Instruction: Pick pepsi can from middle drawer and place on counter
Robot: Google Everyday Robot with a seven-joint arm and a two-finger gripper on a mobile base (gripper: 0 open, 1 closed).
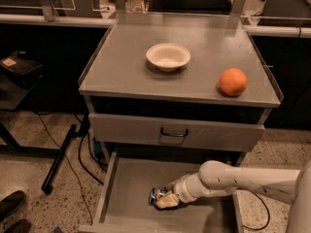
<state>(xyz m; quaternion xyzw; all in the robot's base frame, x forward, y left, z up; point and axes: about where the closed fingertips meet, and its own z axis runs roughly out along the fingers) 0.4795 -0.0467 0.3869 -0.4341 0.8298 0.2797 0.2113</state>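
while in middle drawer (127, 188), jaws around pepsi can (156, 196), orange (233, 81) above

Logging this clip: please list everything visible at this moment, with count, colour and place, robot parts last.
counter: one, grey, top of the cabinet, centre of view
bowl: one, off-white, middle of the counter
orange: one, orange, on the counter, front right
drawer front: one, grey with a dark handle, shut, just under the counter
middle drawer: one, grey, pulled open below the drawer front
pepsi can: one, dark blue, on the middle drawer's floor
pole: one, black, slanting to the floor left of the cabinet
shoes: two, dark, on the floor, bottom left
arm: one, white, reaching in from the right
gripper: one, pale, inside the middle drawer at the pepsi can
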